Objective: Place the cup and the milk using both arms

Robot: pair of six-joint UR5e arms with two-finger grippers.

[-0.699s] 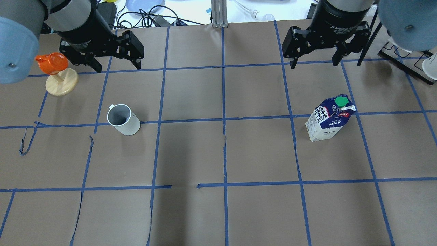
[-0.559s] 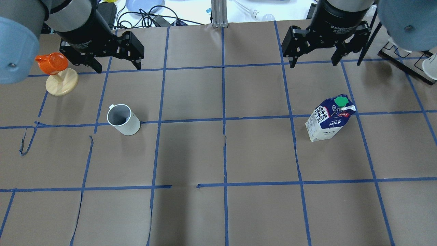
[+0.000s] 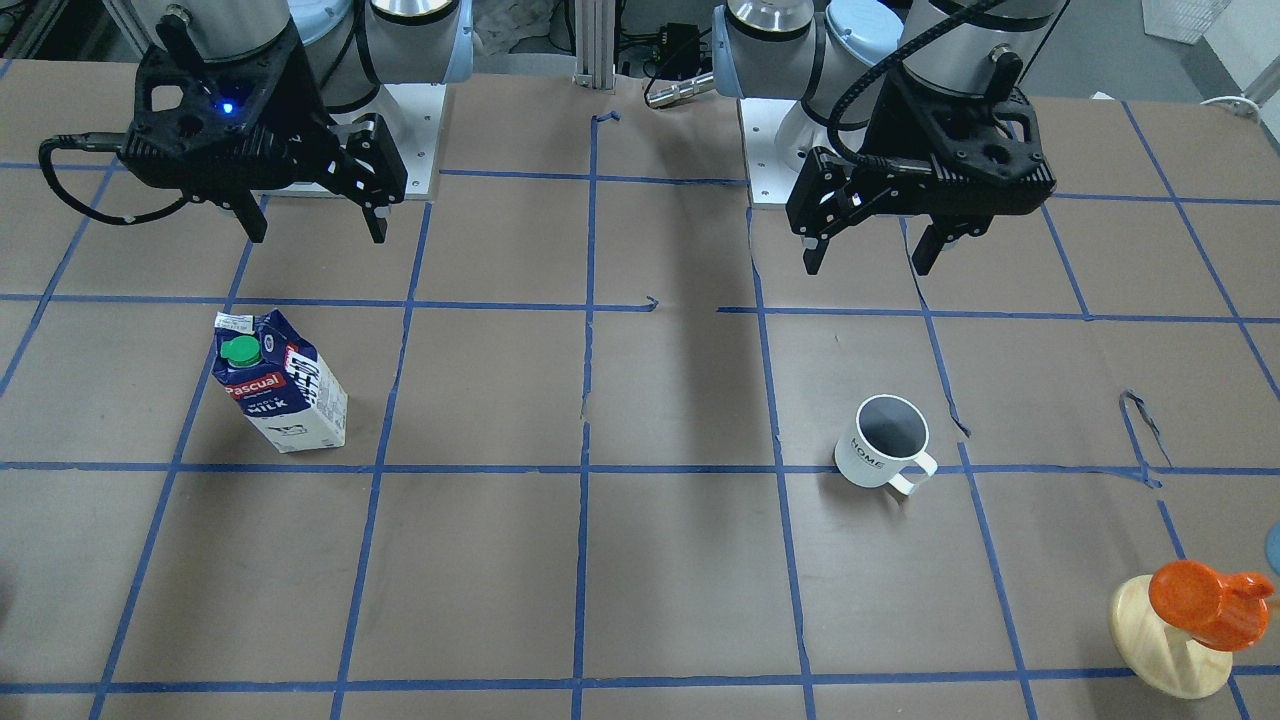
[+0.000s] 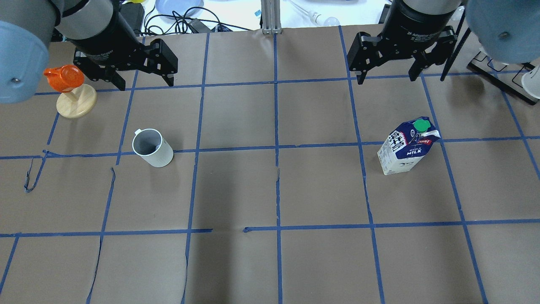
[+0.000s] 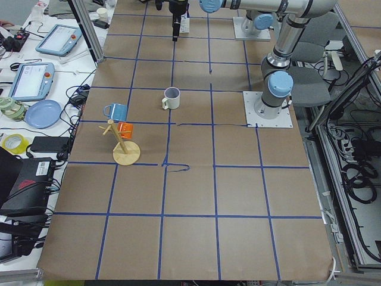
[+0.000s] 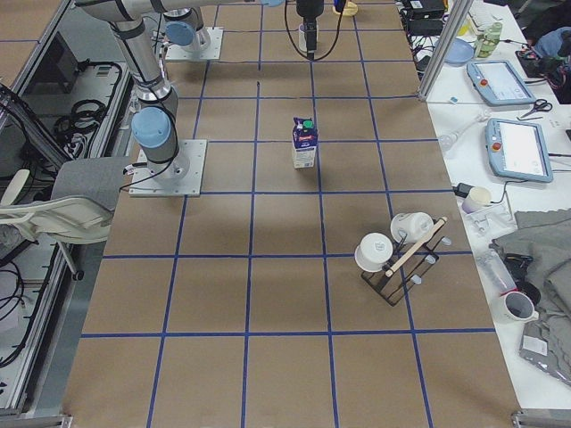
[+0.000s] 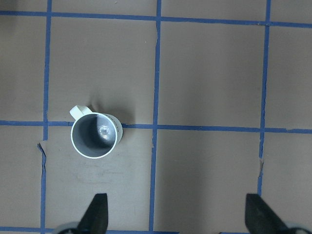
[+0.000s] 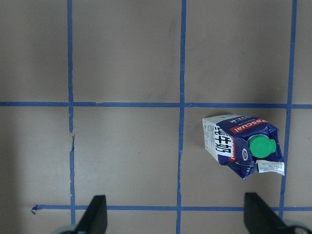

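Left hand [image 4: 145, 84] hovers high, fingers wide apart and empty. The cup [image 4: 152, 147] stands upright on the surface [image 4: 274, 190] on its side. The milk [image 4: 407, 145] stands far right, within the right hand's [image 4: 386, 79] reach, which is likewise spread and empty: one object per arm, I'd say.

Left gripper [image 4: 146, 84], right gripper [image 4: 386, 79] — jaws wide, hovering empty

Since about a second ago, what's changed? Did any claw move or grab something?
Neither claw moved: the right one stayed where it was, open and empty. Nothing was taken hold of or let go. The left claw, also open, the cup and the milk are where they were.
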